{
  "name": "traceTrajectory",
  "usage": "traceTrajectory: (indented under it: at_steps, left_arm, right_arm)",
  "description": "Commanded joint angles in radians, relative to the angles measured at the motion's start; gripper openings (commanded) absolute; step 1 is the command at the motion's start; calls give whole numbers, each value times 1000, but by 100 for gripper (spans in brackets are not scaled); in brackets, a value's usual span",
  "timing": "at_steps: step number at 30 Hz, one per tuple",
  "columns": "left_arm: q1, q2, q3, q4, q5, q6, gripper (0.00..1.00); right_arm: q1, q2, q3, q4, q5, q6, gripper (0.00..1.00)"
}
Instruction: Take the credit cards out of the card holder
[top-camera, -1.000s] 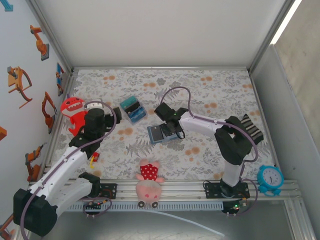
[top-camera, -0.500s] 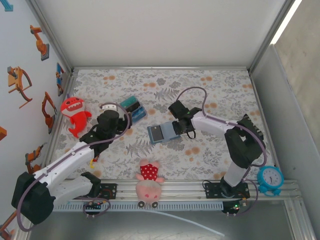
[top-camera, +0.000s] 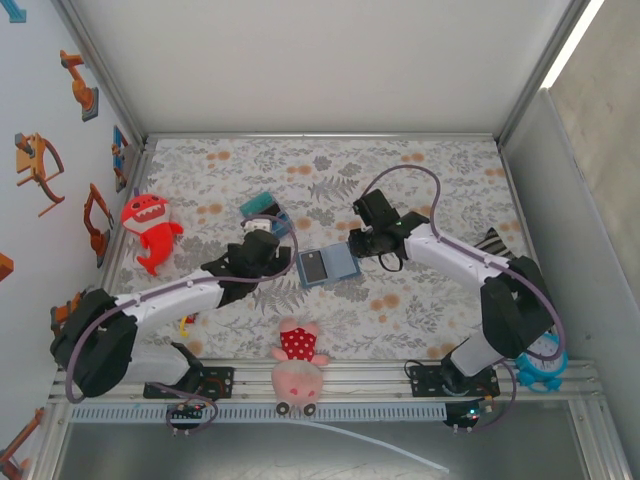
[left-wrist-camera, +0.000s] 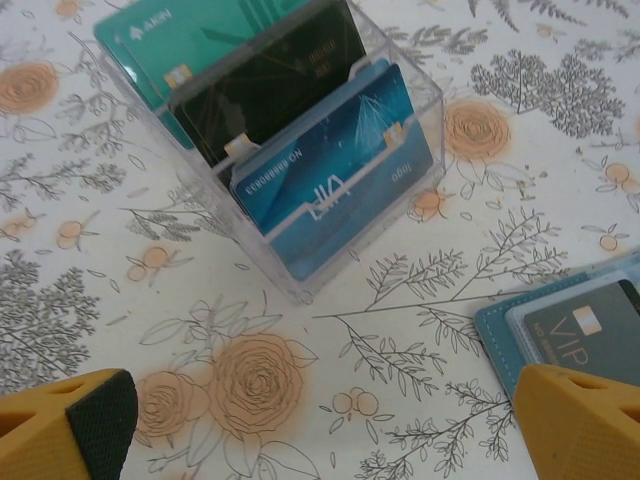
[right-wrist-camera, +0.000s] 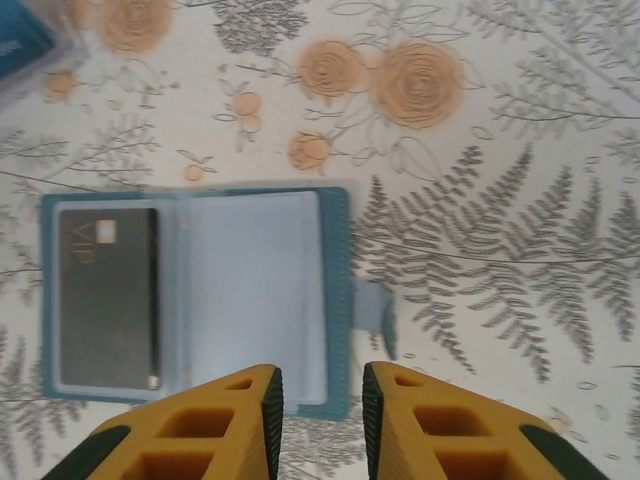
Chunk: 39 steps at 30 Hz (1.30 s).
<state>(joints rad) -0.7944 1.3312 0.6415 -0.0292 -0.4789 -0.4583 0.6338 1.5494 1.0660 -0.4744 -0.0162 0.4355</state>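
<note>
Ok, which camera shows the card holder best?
Right wrist: the card holder lies open and nearly whole, with a dark card in its left pocket. The top view shows it small; the left wrist view catches one corner.

card holder (right-wrist-camera: 250, 290) open flat w/ card (right-wrist-camera: 107, 297)

- The slate-blue bi-fold card holder (right-wrist-camera: 338, 290) looks like matt faux leather with a stitched rim; its inner sleeves are clear, faintly shiny plastic.
- The dark grey card (right-wrist-camera: 108, 295) in one sleeve is smooth plastic.
- The clear box-shaped card stand (left-wrist-camera: 290, 285) is hard, glossy plastic; the blue card (left-wrist-camera: 330, 170) in it is glossy too.
- The floral-printed tabletop (right-wrist-camera: 480, 250) is matt, perhaps cloth; the view is too soft to tell.
- The right tool (right-wrist-camera: 318, 390) and left tool (left-wrist-camera: 320, 400) are matt yellow-orange plastic with black, rubbery-looking pads (left-wrist-camera: 100, 415).
</note>
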Motion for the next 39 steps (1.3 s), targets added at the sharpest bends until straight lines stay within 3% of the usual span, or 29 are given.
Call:
traceTrajectory:
  at_steps: [1,16,39]
  left_arm:
    - [-15,43,12,62,3,-46,97]
    - [-52,241,46,100,36,-32,97]
    - [-97,301,115,-4,-26,-11,97]
  right_arm:
    - [-3,32,2,62,-144,26,27]
    - [-2,217,27,203,-382,117,23]
    - [4,311,50,249,-438,137,21]
